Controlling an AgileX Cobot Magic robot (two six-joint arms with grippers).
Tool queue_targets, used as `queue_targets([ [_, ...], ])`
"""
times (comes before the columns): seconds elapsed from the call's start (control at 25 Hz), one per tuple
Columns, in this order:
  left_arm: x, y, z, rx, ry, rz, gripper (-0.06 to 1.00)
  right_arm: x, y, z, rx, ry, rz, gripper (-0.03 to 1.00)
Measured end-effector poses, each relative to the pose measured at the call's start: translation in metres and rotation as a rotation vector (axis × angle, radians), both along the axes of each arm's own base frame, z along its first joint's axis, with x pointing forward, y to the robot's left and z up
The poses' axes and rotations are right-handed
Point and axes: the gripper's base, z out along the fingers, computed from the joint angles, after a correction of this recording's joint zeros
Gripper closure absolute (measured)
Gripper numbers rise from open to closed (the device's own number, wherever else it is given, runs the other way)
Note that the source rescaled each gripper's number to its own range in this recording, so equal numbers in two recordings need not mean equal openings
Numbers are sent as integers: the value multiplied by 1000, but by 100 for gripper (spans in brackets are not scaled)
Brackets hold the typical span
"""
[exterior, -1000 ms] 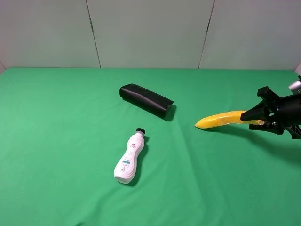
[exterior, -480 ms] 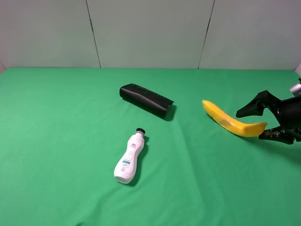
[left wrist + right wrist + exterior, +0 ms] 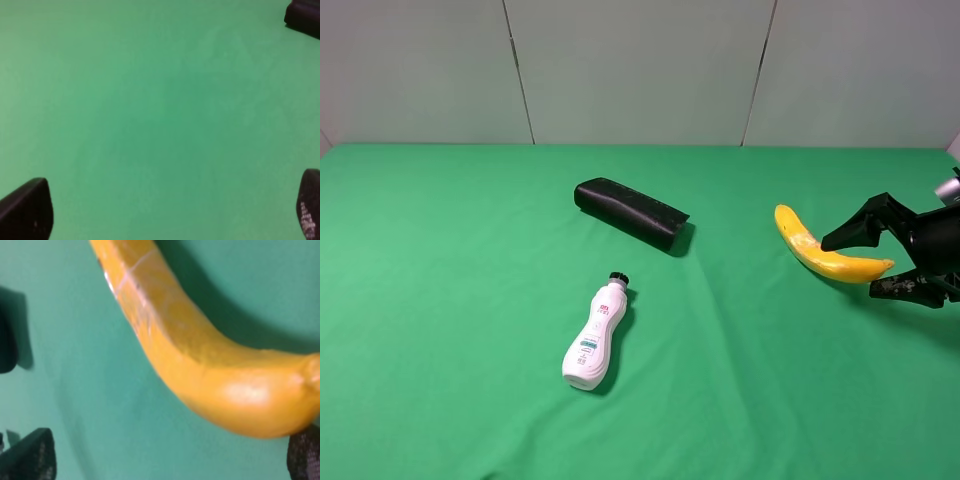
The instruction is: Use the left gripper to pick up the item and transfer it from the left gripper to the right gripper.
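Note:
The item, a glossy yellow banana [image 3: 818, 255], lies on the green cloth at the right of the exterior view. My right gripper [image 3: 853, 266] is open, and the banana's near end lies between its spread fingers. The right wrist view shows the banana [image 3: 200, 365] filling the frame, its blunt end close against one fingertip [image 3: 304, 457] of the right gripper [image 3: 167, 460]. The other fingertip [image 3: 30, 457] stands well apart. My left gripper [image 3: 169, 210] is open over bare cloth with nothing between its fingers. It does not show in the exterior view.
A long black case [image 3: 630, 213] lies at the middle back, and its corner [image 3: 302, 17] appears in the left wrist view. A white bottle [image 3: 595, 335] with a black cap lies nearer the front, left of centre. Grey wall panels stand behind the table.
My right gripper was shut on the banana's end and has opened. The banana dropped out of the grip and swung round, and it now lies curved on the cloth between the open fingers.

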Motion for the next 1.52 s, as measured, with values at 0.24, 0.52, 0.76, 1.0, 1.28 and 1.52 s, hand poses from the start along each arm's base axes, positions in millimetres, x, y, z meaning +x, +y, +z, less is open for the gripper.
queue_targets([
  [0.24,0,0,0,0,0,0,-1,-6,-1,16,-55,-9,12,-3],
  [0.52,0,0,0,0,0,0,-1,-16,-2,40,-124,-51,-1,-3],
  [0.76,0,0,0,0,0,0,-1,-26,0,63,-171,-117,-8,-3],
  [1.0,0,0,0,0,0,0,-1,-42,5,86,-220,-174,-1,-3],
  [1.28,0,0,0,0,0,0,-1,-66,10,110,-284,-223,3,-3],
  [1.52,0,0,0,1,0,0,-1,-89,17,128,-330,-264,-2,-3],
])
